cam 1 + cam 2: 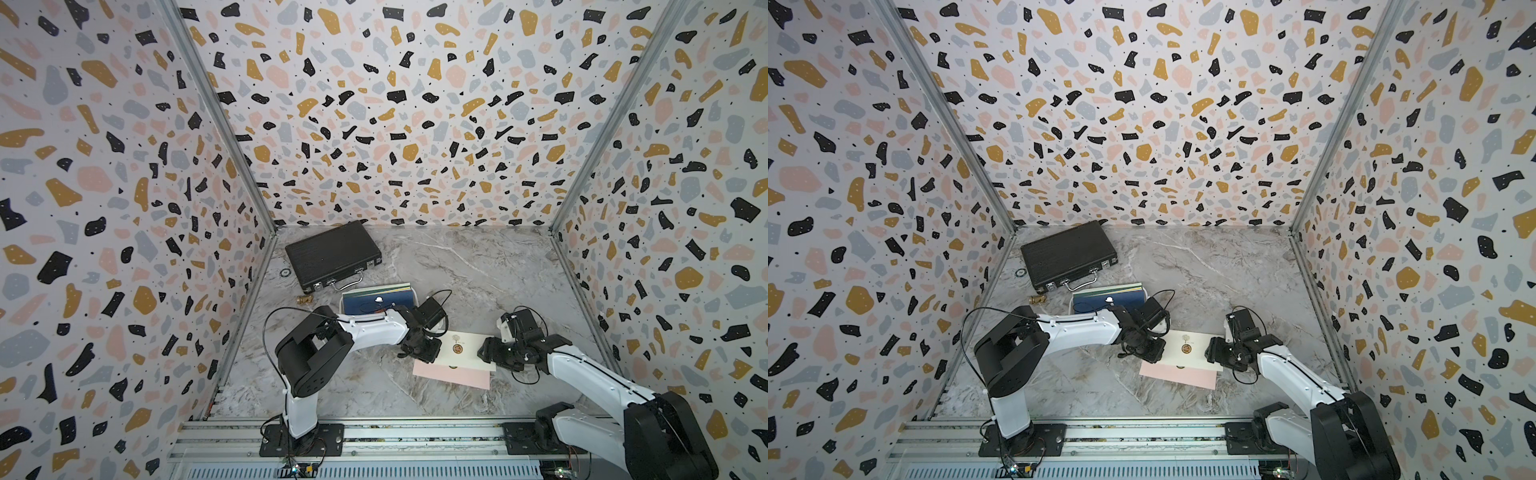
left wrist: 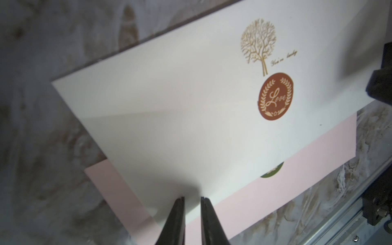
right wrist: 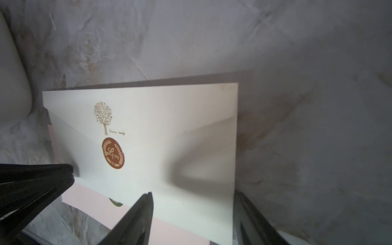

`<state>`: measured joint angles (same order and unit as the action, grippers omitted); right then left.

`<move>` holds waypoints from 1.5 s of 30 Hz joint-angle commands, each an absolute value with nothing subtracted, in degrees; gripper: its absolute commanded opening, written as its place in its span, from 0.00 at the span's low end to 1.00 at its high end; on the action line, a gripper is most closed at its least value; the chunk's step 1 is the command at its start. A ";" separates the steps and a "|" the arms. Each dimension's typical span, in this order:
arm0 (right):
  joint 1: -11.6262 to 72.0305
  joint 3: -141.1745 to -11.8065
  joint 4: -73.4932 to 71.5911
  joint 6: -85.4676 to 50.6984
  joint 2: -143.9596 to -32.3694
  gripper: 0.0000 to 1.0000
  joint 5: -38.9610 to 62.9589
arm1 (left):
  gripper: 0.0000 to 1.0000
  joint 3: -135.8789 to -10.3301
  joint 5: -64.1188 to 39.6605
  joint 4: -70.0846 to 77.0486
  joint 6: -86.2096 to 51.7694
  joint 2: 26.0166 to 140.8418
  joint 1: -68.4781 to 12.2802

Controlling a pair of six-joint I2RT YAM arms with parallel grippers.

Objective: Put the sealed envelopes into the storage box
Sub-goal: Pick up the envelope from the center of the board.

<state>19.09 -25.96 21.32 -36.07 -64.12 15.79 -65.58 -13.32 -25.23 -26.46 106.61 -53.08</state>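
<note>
Cream envelope (image 1: 465, 351) between grippers: left gripper (image 2: 192, 199) narrow on one corner, hold unclear; right gripper (image 3: 193, 194) wide over opposite end

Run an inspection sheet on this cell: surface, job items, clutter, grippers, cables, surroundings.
Surface: marble-look tabletop, no spills seen.
Job's things: cream envelope overlaps pink envelope and partly covers it; storage box holds a stack with a navy envelope on top.
Clutter: closed black briefcase, small brass piece and small ring, all towards the left wall.
Grippers: left gripper fingers appear pinched on the cream envelope's edge; right gripper open at its opposite end.
Cables: black cable loops at the left arm and both wrists; no snag seen.
Surroundings: terrazzo-print walls on three sides; front rail carries both arm bases.
</note>
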 commanded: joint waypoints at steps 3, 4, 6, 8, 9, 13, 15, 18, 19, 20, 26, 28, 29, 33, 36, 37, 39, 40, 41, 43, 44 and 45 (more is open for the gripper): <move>17.86 -23.25 19.80 -39.53 -64.36 0.65 22.60 | 0.17 -62.94 -13.22 -23.88 -27.36 107.55 -53.21; 17.59 -23.30 19.45 -39.76 -63.83 0.65 23.42 | 0.17 -62.55 -13.42 -23.46 -27.43 107.58 -53.20; 17.07 -23.57 19.30 -40.28 -62.71 0.65 24.74 | 0.17 -62.14 -13.74 -23.08 -27.64 107.64 -53.17; 16.41 -24.10 19.32 -41.06 -61.27 0.64 26.19 | 0.16 -62.14 -14.05 -22.99 -27.69 107.84 -53.24; 16.20 -24.25 19.41 -41.36 -60.60 0.64 26.80 | 0.16 -62.14 -14.06 -22.97 -27.69 107.76 -53.18; 16.00 -25.72 20.06 -42.48 -57.57 0.63 29.01 | 0.16 -62.23 -13.81 -23.04 -27.53 107.47 -53.20; 16.00 -26.62 20.97 -42.50 -56.34 0.62 29.48 | 0.16 -62.05 -13.63 -23.11 -27.53 107.32 -53.18; 15.99 -27.24 21.11 -42.63 -54.97 0.60 30.23 | 0.16 -61.81 -13.86 -22.56 -27.51 107.24 -53.18; 16.00 -27.08 20.73 -42.65 -54.69 0.58 30.64 | 0.16 -61.64 -13.89 -22.43 -27.56 107.17 -53.26; 16.00 -26.87 20.40 -42.71 -54.47 0.55 30.90 | 0.16 -61.53 -13.89 -22.30 -27.51 106.98 -53.18; 16.00 -25.55 17.46 -42.41 -54.41 0.42 33.38 | 0.16 -61.37 -13.97 -22.02 -27.69 106.96 -53.25; 15.91 -25.31 17.09 -41.96 -54.47 0.39 33.33 | 0.16 -61.19 -14.05 -21.76 -27.86 106.94 -53.17; 15.91 -25.14 16.97 -41.73 -54.62 0.38 33.18 | 0.16 -61.13 -14.06 -21.69 -27.86 106.88 -53.20; 15.93 -25.31 17.82 -40.06 -55.61 0.25 32.33 | 0.16 -60.73 -14.57 -20.96 -28.11 106.18 -53.17; 15.91 -26.11 18.32 -38.47 -55.25 0.10 32.07 | 0.20 -60.56 -14.81 -20.40 -28.05 103.80 -53.22; 15.92 -26.58 18.65 -37.75 -54.88 0.07 31.92 | 0.25 -60.67 -14.85 -20.39 -27.74 102.28 -53.18; 15.92 -28.39 20.66 -35.66 -53.94 0.00 31.68 | 0.34 -61.78 -13.70 -22.03 -26.61 98.67 -53.12; 15.95 -29.70 22.05 -34.36 -53.45 0.00 31.68 | 0.38 -62.82 -12.46 -23.79 -25.67 96.40 -53.09; 15.97 -30.76 23.12 -33.32 -53.03 0.00 31.74 | 0.42 -63.90 -11.43 -25.44 -24.69 94.31 -52.99; 15.95 -33.24 25.65 -30.66 -51.45 0.00 32.40 | 0.54 -66.18 -10.17 -28.77 -21.98 89.22 -52.31; 16.00 -34.15 26.48 -29.73 -50.68 0.00 32.65 | 0.58 -67.06 -10.26 -29.95 -20.85 87.16 -51.73; 16.00 -34.82 27.08 -29.05 -49.61 0.00 32.69 | 0.63 -68.44 -10.59 -31.64 -19.49 84.84 -50.80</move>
